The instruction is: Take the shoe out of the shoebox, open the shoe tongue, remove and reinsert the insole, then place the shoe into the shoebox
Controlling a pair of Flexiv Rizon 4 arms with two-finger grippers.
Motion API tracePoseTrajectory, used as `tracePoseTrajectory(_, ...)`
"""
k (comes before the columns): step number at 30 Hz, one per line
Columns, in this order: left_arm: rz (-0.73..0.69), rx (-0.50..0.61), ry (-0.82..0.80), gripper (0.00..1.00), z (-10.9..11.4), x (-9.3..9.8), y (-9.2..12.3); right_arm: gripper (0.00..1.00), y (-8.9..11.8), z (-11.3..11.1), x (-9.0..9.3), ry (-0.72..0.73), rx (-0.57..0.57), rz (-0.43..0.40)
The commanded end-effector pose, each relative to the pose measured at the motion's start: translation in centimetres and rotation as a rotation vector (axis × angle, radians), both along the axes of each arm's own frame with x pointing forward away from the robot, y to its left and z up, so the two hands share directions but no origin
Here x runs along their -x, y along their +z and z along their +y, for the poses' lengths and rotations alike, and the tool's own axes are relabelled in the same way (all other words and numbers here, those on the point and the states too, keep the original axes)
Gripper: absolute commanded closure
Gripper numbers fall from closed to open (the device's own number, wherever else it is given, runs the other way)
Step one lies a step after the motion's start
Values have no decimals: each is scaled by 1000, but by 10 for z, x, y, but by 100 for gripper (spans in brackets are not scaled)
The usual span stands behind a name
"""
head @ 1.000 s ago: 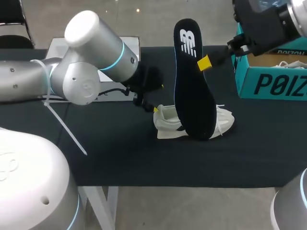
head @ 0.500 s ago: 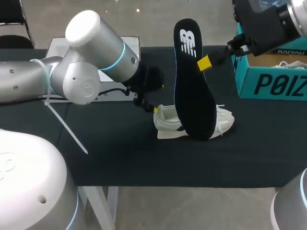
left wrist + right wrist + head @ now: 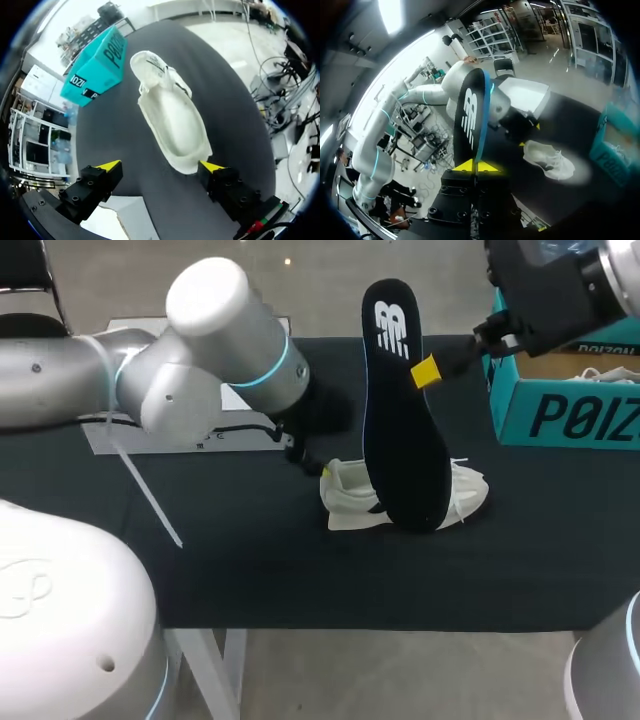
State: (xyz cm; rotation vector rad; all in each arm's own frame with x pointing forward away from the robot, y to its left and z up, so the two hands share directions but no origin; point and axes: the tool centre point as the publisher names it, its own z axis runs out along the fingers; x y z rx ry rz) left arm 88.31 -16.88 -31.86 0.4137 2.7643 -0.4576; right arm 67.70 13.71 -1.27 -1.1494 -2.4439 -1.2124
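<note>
A white shoe point(image 3: 350, 502) lies on its sole on the black table; the wrist views show it too: shoe point(image 3: 170, 117), shoe point(image 3: 547, 159). My right gripper point(image 3: 426, 371) is shut on a black insole point(image 3: 400, 410), holding it upright above the shoe; its own view shows the insole point(image 3: 472, 120) pinched at its edge by the gripper point(image 3: 476, 165). My left gripper point(image 3: 157, 166) stands open just behind the shoe's heel, one yellow tip on each side; in the head view the arm hides most of it. The teal shoebox point(image 3: 570, 390) sits at the far right.
A white box lies under my left arm at the back left. The teal shoebox point(image 3: 95, 62) is beyond the shoe's toe in the left wrist view, and a second white shoe point(image 3: 605, 372) lies inside it.
My left arm's elbow has swung up and to the right. The right arm, the insole and the shoe have stayed where they were.
</note>
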Motion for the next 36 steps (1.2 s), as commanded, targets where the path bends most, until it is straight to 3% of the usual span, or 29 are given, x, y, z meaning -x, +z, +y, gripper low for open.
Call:
tracePoseTrajectory(1,-26,-125,55,0,-1,6,13,100,0,2,-3,1,3,4)
tracePoseTrajectory(11,22,-164,140,0,34,22,6,100,0,2,-3,1,3,4)
tracePoseTrajectory(23,78,-124,187,0,55,29,5,100,0,2,-3,1,3,4)
tracePoseTrajectory(31,55,-89,106,0,35,12,27,100,0,2,-3,1,3,4)
tracePoseTrajectory(36,46,-90,60,0,13,-1,26,100,0,2,-3,1,3,4)
